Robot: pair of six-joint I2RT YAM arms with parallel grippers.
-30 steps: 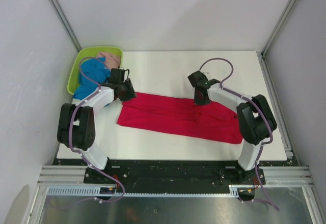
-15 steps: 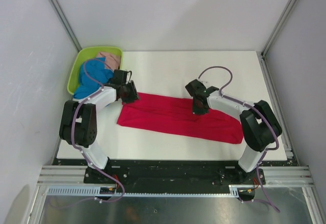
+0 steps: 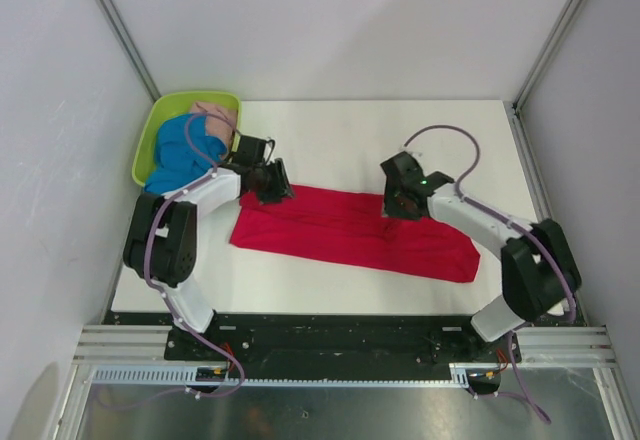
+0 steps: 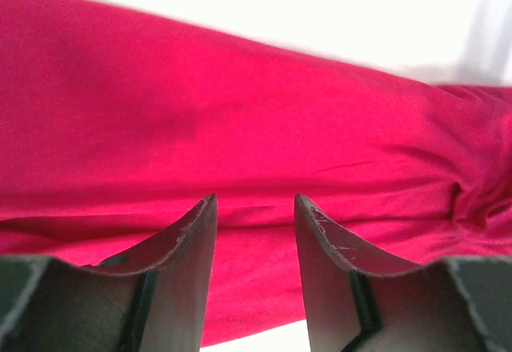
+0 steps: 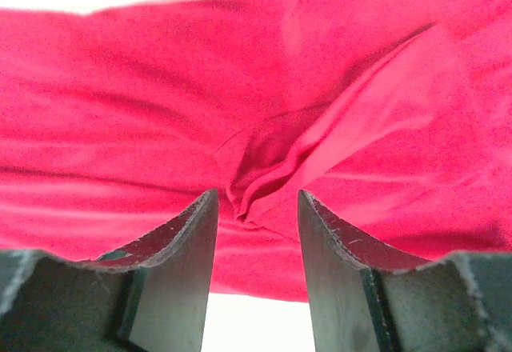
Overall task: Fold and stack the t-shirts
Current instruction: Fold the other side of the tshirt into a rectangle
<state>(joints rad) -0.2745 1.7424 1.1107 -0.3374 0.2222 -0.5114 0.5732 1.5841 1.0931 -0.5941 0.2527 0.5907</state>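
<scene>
While red shirt [image 3: 340, 228] spans table [image 3: 330, 130], basket [image 3: 195, 96] w/ blue shirt [image 3: 178, 150] sits far-left

Top cam's high behind the arm bases, looking down on the whole table [image 3: 340, 130]. The wrist cams sit right behind the left gripper [image 4: 254, 200] and right gripper [image 5: 258, 196], facing forward past them, super close to the red t-shirt [image 3: 350, 230], the bit all three views share.

A shirt [image 3: 350, 232] lies on the worktop [image 3: 400, 130] beneath the left end effector [image 3: 278, 183] and the right end effector [image 3: 397, 206]. Left of the former, a basket [image 3: 148, 138] holds two more shirts [image 3: 180, 152].
</scene>
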